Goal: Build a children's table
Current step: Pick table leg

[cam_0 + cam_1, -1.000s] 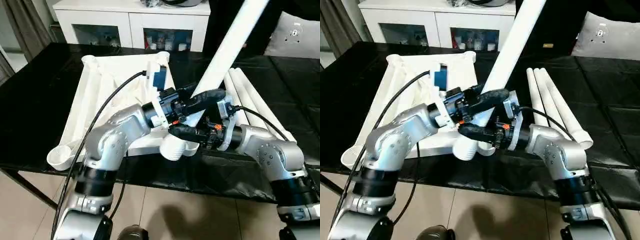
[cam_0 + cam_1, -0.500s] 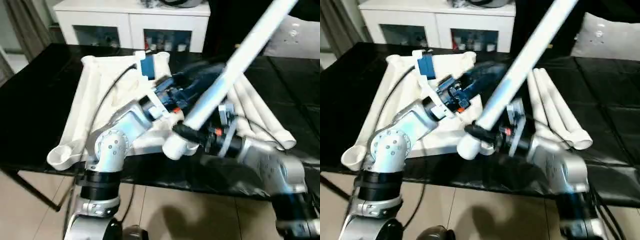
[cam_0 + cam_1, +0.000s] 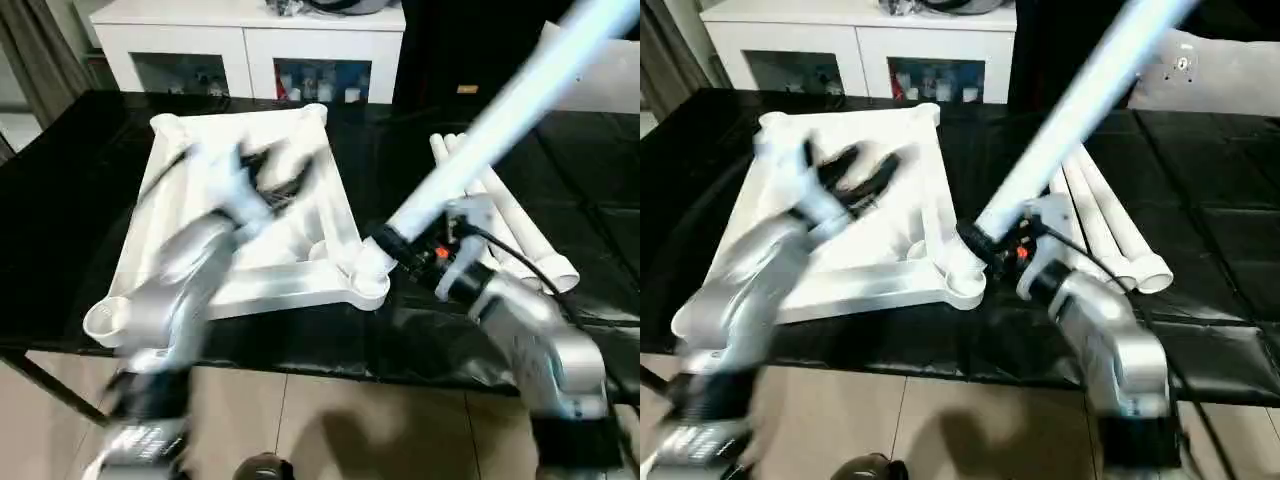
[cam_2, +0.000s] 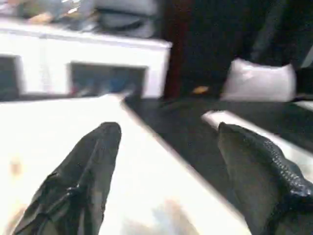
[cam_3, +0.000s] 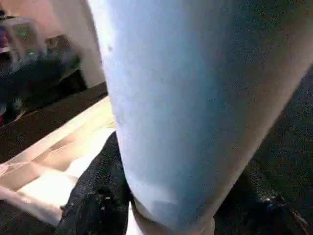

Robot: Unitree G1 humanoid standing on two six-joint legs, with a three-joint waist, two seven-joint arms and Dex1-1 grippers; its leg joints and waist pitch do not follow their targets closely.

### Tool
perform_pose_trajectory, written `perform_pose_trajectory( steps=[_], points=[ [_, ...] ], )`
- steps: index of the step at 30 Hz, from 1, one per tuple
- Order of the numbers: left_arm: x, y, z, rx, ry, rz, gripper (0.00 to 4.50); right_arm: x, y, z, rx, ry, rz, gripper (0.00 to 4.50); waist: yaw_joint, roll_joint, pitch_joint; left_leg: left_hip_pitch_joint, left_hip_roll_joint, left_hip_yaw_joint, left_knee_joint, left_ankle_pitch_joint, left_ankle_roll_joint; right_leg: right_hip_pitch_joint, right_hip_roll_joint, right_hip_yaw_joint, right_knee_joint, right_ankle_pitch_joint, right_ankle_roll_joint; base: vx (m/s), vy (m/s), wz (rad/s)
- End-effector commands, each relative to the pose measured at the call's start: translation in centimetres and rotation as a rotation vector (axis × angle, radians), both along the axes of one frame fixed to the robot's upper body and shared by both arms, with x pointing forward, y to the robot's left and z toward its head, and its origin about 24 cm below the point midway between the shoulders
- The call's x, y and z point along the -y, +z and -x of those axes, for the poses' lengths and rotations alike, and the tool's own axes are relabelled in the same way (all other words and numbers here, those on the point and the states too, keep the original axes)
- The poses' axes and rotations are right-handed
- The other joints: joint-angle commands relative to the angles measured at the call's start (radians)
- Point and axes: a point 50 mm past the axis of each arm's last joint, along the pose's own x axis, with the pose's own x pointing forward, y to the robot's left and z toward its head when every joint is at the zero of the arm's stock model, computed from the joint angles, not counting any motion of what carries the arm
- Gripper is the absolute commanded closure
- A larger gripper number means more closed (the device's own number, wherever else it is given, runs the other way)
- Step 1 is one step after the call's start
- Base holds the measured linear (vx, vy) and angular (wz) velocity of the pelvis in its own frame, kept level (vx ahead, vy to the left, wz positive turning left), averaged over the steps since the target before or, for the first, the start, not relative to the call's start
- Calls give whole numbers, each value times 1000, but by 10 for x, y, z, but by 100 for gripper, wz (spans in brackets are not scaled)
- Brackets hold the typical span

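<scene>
Table leg (image 3: 500, 125), at the top's four-o'clock socket (image 3: 370, 280), is now pinched by the right pincer (image 3: 395, 250) alone; the left pincer (image 4: 166, 161), spread, has been withdrawn.

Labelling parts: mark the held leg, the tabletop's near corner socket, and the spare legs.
Held leg (image 3: 480, 140), left eye view, mid shaft.
Near corner socket (image 3: 368, 288), left eye view, rim.
Spare legs (image 3: 1110, 235), right eye view, middle of the bundle.

Your way across the upturned table top (image 3: 240, 250) is barred on its right by the slanting leg (image 3: 500, 125) rising from the near corner socket (image 3: 368, 285). Beyond that leg, three loose legs (image 3: 505, 225) crowd the bench (image 3: 60, 190); left of the top, bare bench lies open.
</scene>
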Motion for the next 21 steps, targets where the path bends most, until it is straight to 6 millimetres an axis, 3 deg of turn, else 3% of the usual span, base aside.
perform_pose_trajectory(
  steps=[1, 6, 9, 10, 11, 13, 14, 16, 21],
  points=[
    [-7, 2, 4, 17, 41, -52, 96, 2, 7, 2, 24, -56, -15, 262, -6, -9, -73, 37, 83, -39, -77, -165, -9, 26, -91, 48, -77, -53, -147, 0, 0, 0],
    [-16, -16, 25, -21, 86, -141, 96, -9, -2, 13, -10, -45, 42, 262, -4, -4, -63, 39, 86, -43, -92, -278, -47, 18, -92, 51, -92, -195, -115, 0, 0, 0],
    [-18, -26, 33, -68, 100, -153, 96, -5, -11, 12, -38, -123, 84, 262, -6, -8, -60, 42, 81, -42, -94, -315, -64, 12, -93, 55, -98, -239, -95, 0, 0, 0],
    [-18, -26, 34, -64, 102, -152, 96, -2, -12, 11, -43, -152, 98, 262, -6, -15, -57, 43, 81, -41, -95, -321, -65, 9, -93, 56, -101, -253, -93, 0, 0, 0],
    [-18, -26, 34, -58, 102, -153, 96, -1, -13, 11, -45, -172, 108, 262, -5, -9, -58, 43, 80, -43, -97, -324, -71, 9, -92, 56, -100, -261, -92, 0, 0, 0],
    [-18, -29, 34, -61, 120, -177, 96, 2, -16, 8, -73, -211, 85, 262, -7, -10, -56, 43, 80, -43, -99, -341, -75, 7, -91, 57, -103, -265, -84, 0, 0, 0],
    [-18, -30, 34, -63, 124, -173, 96, 3, -16, 8, -81, -209, 72, 262, -9, -17, -56, 42, 80, -43, -100, -345, -76, 8, -90, 56, -103, -260, -79, 0, 0, 0],
    [-16, -31, 35, -66, 136, -144, 96, 3, -15, 9, -93, -212, 64, 262, -8, -14, -57, 42, 80, -43, -99, -333, -73, 9, -90, 57, -101, -232, -80, 0, 0, 0],
    [-14, -34, 37, -87, 134, -153, 96, 4, -20, 12, -121, -220, 100, 262, -7, -19, -59, 38, 77, -39, -94, -276, -54, 14, -90, 56, -96, -159, -87, 0, 0, 0]
  ],
)
